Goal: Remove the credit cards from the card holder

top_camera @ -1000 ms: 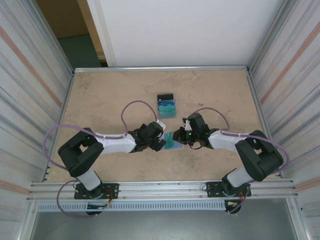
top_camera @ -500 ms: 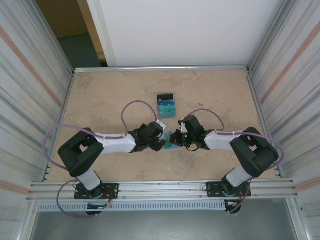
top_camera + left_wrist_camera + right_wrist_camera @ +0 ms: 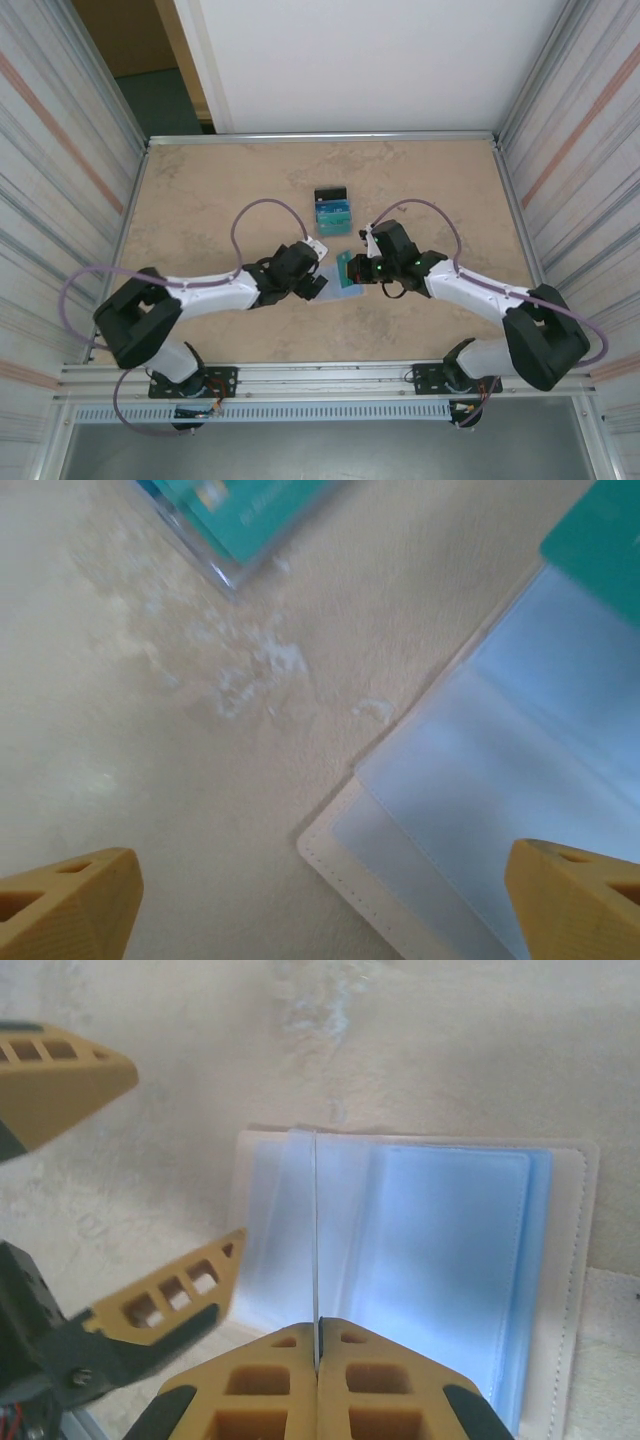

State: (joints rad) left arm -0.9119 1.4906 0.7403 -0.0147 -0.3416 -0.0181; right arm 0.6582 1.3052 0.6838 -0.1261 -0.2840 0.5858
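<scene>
Landmark: the card holder [image 3: 440, 1260] lies spread open and flat on the table [image 3: 220, 200], pale blue lining up, cream stitched border showing round it.
Step in hand: drawing one card out of the card holder; this looks like the lift-away part of that pull.
Right gripper [image 3: 316, 1332]: pinched fully closed on the near edge of a teal-green card [image 3: 602, 542], just above the card holder's middle fold.
Held card: it stands on edge over the card holder's lining, a thin line in the right wrist view. Whether its far end is quite free of the sleeve, I cannot tell.
Left gripper [image 3: 318, 284]: spread wide with nothing between its fingers, poised over the card holder's left corner; no contact with the holder is evident.
Cards already out: a small pile [image 3: 333, 215] of teal and blue cards lies apart from the card holder, beyond its far edge, with a black card [image 3: 330, 193] at the pile's far end.
Cards left inside: the visible sleeves look plain pale blue; any card tucked deeper is not discernible.
Next move calls for: raising the card clear of the lining, bringing it to the left gripper, then opening the right fingers once the left ones have closed on it.
Watch for: the card holder may drag along if the card catches.
</scene>
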